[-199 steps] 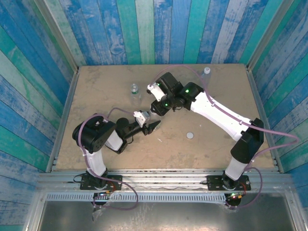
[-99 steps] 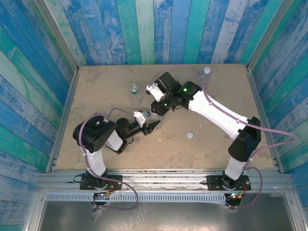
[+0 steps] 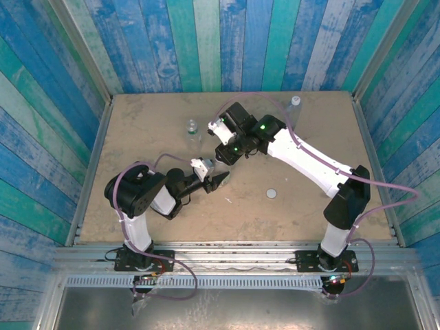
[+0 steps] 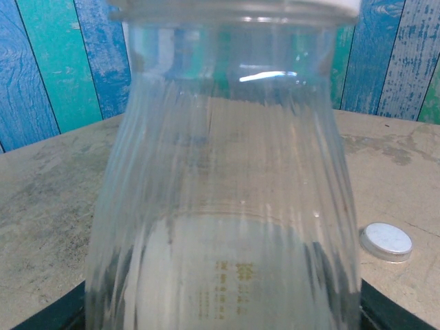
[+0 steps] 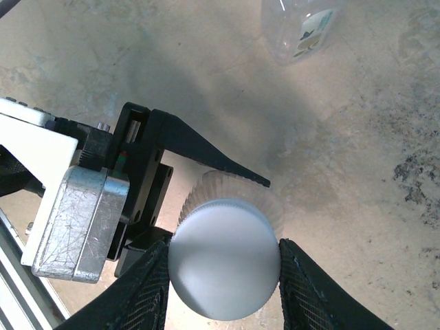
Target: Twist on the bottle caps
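Step in hand, by the look of it: threading a cap onto the held bottle.

Starting left in the top view: gripping the short clear bottle (image 4: 220, 206) with the left jaws, closed on its lower body, upright, near the middle of the desk (image 3: 137, 124). Just behind and a little left, standing free: taller bottle with pale green label (image 3: 192, 128), apart from both sets of jaws; capped or not, too small to tell.

Next right, directly over the held bottle: pinching a white cap (image 5: 223, 268) in the right jaws, narrow, closed on its sides. In the right wrist view, sits centred over the bottle's ribbed shoulder; in the left wrist view, shows as a white rim at the very top of the neck. Resting loose or already threaded, cannot tell.

Further right, lying flat on the desk: one loose cap (image 3: 272, 194), near the held bottle but not touching it. Far right, by the back edge: blue-tinted bottle (image 3: 294, 103), upright, well apart from everything else.

Next move, as a judgement: calls for turning the right wrist about the bottle's axis with a light downward press, clamping firm on the left against twist, and staying square to the neck to avoid cross-threading. After that, probably on to the loose cap and the other bottles.
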